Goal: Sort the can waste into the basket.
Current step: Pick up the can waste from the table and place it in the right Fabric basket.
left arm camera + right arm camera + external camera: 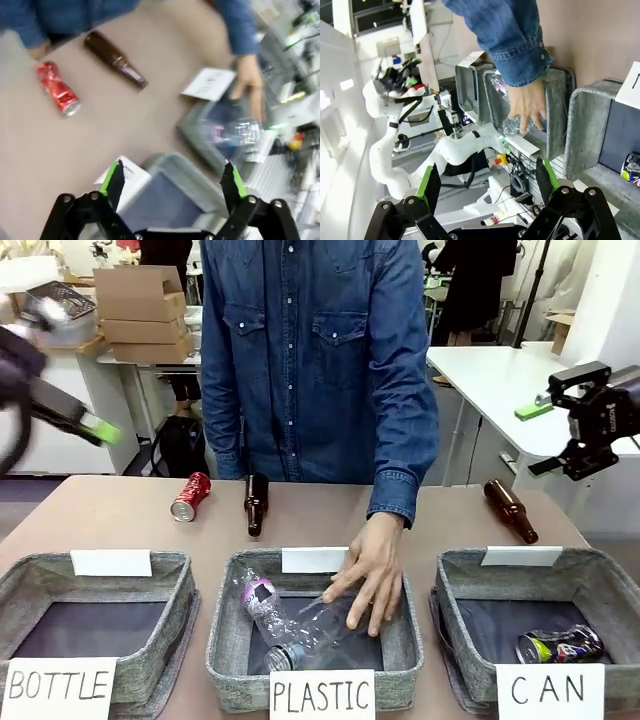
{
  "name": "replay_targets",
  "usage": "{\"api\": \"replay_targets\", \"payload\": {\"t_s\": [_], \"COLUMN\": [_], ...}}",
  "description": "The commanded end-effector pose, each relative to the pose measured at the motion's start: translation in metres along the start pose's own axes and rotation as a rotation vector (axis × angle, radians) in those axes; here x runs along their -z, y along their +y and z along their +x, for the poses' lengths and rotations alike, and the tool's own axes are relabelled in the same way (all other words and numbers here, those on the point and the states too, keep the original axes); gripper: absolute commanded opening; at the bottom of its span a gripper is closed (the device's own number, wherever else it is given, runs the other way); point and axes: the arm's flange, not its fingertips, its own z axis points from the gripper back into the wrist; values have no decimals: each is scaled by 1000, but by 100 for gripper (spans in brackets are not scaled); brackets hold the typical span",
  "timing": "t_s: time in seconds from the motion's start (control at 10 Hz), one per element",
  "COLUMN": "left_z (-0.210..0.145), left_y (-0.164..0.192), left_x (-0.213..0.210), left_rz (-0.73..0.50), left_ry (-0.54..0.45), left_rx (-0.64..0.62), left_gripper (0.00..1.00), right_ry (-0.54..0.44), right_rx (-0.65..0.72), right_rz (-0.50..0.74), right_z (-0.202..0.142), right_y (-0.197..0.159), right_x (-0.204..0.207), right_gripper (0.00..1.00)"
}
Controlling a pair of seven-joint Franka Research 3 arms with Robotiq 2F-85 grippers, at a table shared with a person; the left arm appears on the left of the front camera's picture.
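Note:
A dented red can (190, 496) lies on the table's far left, beside a brown bottle (255, 503). The left wrist view also has the red can (57, 89), well ahead of my fingers. A dark blue can (560, 645) with yellow-green marks rests inside the grey basket signed "CAN" (600, 562) at the front right. The right wrist view catches that basket (590, 125) with the blue can (632, 167) in it. My left gripper (100, 430) hangs blurred and open high at the left. My right gripper (540, 438) is open and empty, above the table's right edge.
A person's hand (370, 575) rests on a clear plastic bottle (285, 625) in the middle "PLASTIC" basket (225, 640). The "BOTTLE" basket (175, 585) stands at the front left. A second brown bottle (510, 510) lies behind the CAN basket.

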Motion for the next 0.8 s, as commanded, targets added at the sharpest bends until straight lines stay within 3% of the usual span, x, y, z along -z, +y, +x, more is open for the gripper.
{"api": "replay_targets", "payload": {"t_s": [0.0, 0.1, 0.2, 0.3, 0.5, 0.6, 0.7], "left_z": [26, 37, 44, 33, 33, 39, 58], "left_y": [21, 19, 16, 5, 5, 12, 38], "left_x": [61, 74, 67, 82, 82, 95, 116], "left_rz": [371, 393, 393, 222, 222, 304, 287], "left_ry": [548, 491, 385, 224, 224, 284, 317], "left_rx": [-19, -4, -108, 54, 54, 20, -145], "left_gripper": [100, 100, 100, 100, 100, 100, 100], "right_ry": [2, 2, 2, 2, 2, 2, 2], "right_rx": [-21, -21, -21, -21, -21, -21, -21], "right_rz": [0, 0, 0, 0, 0, 0, 0], "right_z": [2, 2, 2, 2, 2, 2, 2], "right_y": [1, 1, 1, 1, 1, 1, 1], "right_x": [-3, -3, -3, -3, -3, -3, -3], "right_gripper": [100, 100, 100, 100, 100, 100, 100]}}
